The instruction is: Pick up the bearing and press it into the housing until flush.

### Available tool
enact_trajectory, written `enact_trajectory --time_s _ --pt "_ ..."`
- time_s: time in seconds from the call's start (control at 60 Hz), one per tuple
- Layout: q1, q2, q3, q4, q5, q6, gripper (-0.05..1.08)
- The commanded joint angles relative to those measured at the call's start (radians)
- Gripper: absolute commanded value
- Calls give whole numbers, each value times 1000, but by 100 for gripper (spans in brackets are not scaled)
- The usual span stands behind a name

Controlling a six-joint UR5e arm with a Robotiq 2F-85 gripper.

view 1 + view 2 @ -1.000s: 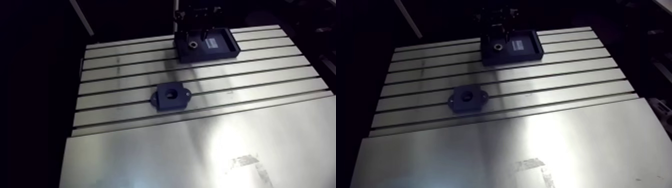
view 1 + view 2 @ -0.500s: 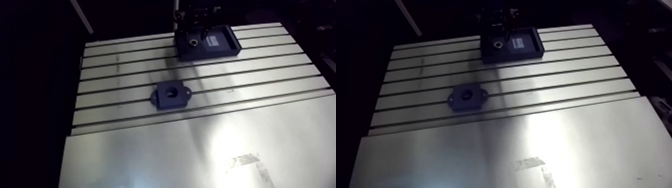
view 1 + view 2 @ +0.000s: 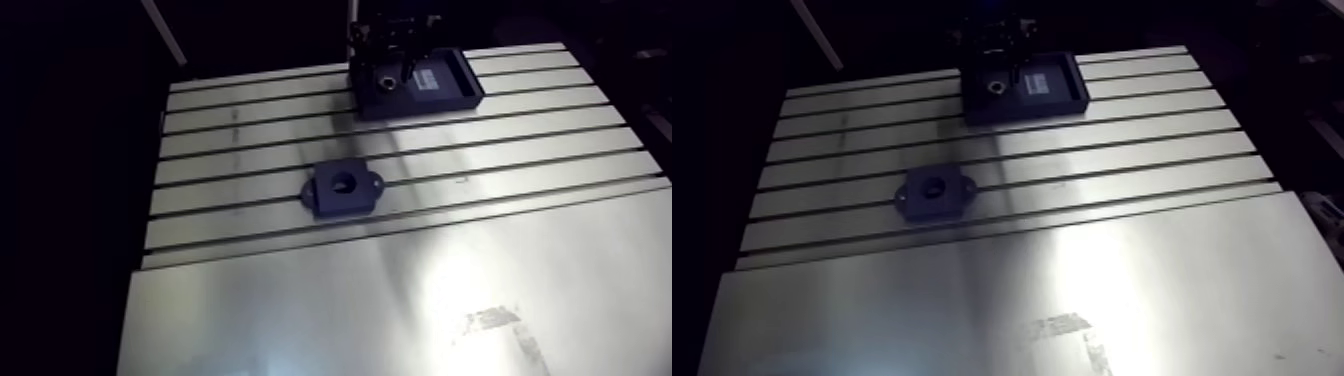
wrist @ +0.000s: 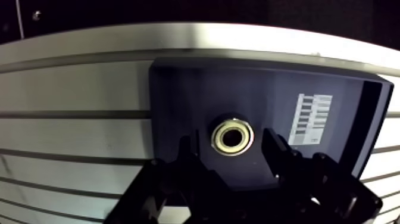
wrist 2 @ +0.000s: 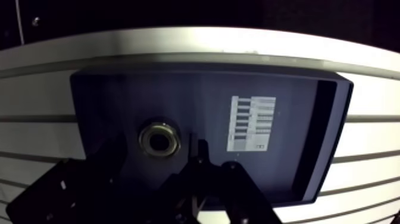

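- The gripper (image 4: 231, 149) hangs over the dark tray (image 4: 178, 89) at the far end of the table (image 3: 500, 130). Its two fingers are spread, one on each side of the bearing (image 4: 233, 136), and as far as I can tell neither touches it.
- The bearing lies flat on the tray floor, beside a white label (image 4: 311, 119). The housing (image 3: 342, 188) sits well apart from it, mid-table, bore up and empty.
- My read: this is the moment just before the pinch — nothing is lifted yet.
- What worries me:
  - If the fingers aren't centred, the first one to touch will shove the ring sideways across the tray floor.
  - It's a smooth metal ring, so a shallow or light pinch could let it slip or tip on the lift.
  - A tipped bearing would go into the bore crooked and jam before it sits flush.
  - Going too low would drive the fingertips into the tray — I can't tell whether the tray is fastened down.
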State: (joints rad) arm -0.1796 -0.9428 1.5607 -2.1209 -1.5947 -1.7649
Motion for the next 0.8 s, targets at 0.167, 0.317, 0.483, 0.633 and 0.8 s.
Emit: enact_trajectory --time_s 0.167,0.317,0.483,0.633,0.8 --pt "0 2 2 -1 0 2 39" --pt "0 6 2 -1 0 2 41" --pt "0 6 2 -1 0 2 44" --pt "0 6 0 -1 0 2 44" --pt "0 6 0 -1 0 2 47"
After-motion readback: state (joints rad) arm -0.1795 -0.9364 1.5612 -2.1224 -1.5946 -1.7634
